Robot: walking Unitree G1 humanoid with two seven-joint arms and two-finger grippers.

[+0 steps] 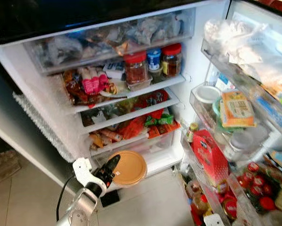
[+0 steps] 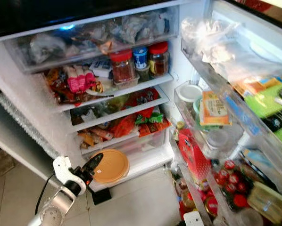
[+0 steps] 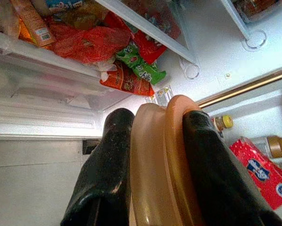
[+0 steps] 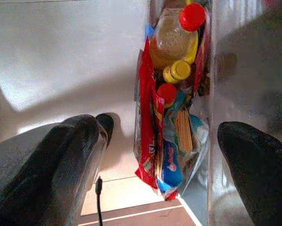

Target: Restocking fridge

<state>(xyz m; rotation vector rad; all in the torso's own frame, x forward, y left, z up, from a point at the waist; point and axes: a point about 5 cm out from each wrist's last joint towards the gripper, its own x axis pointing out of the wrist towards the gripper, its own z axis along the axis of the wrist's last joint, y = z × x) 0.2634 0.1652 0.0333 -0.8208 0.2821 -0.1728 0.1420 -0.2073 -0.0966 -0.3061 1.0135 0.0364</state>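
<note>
The left pincer point(image 1: 113, 165) is gripping a round tan container point(image 1: 128, 168) by its rim, holding it low before the fridge's bottom drawer point(image 1: 145, 141). I judge it should be kept level and guided onto a free shelf without bumping the packets. The right pincer point(image 4: 155, 155) is hanging open beside the door bottles point(image 4: 171, 42). No label is legible.

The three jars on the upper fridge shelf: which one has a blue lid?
The middle jar, the smallest; it stands between the two taller red-lidded jars.
</note>
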